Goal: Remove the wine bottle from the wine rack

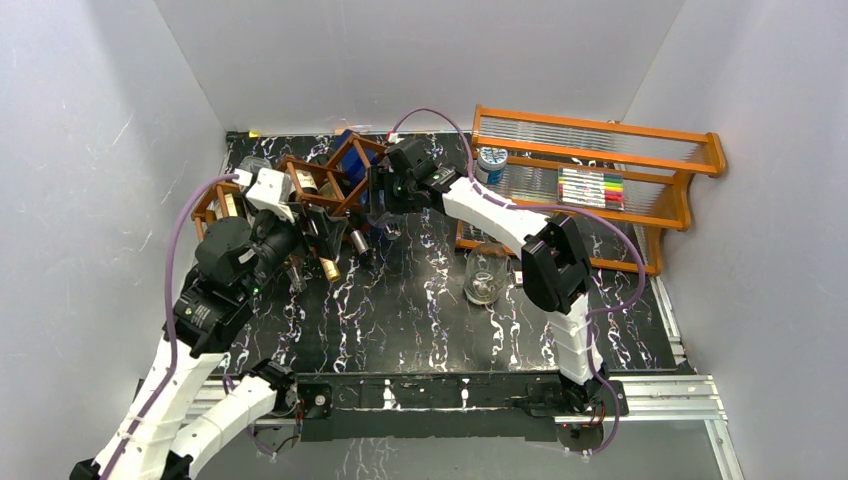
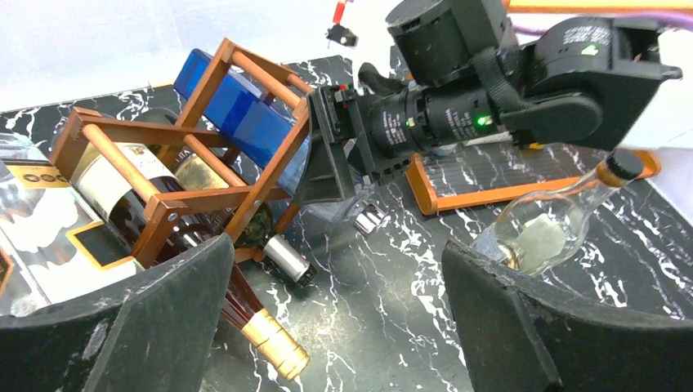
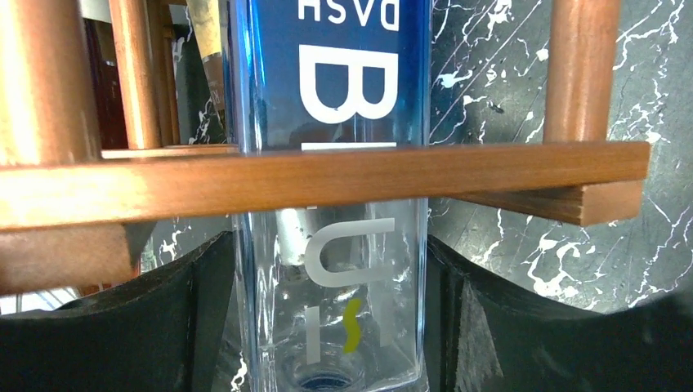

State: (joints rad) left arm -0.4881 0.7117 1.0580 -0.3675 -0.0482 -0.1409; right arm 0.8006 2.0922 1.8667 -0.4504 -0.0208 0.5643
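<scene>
Extraction barely under way: the right gripper (image 3: 327,278) clamps the blue-and-clear wine bottle (image 3: 351,73), fingers (image 3: 147,327) against both its sides. The bottle lies inside the end cell of the wine rack (image 3: 327,180), with one of the rack's bars across it. The left gripper (image 2: 337,249) hangs wide open and empty in front of the rack, and the pull-out itself is not yet done.

Enclosure: plain white walls (image 1: 100,150) on three sides, evenly lit. Desk (image 1: 420,320) is black with white marble veining. Orange shelf unit (image 1: 600,135) with clear shelves stands far right. Metal rail (image 1: 680,398) runs along the near edge.
</scene>
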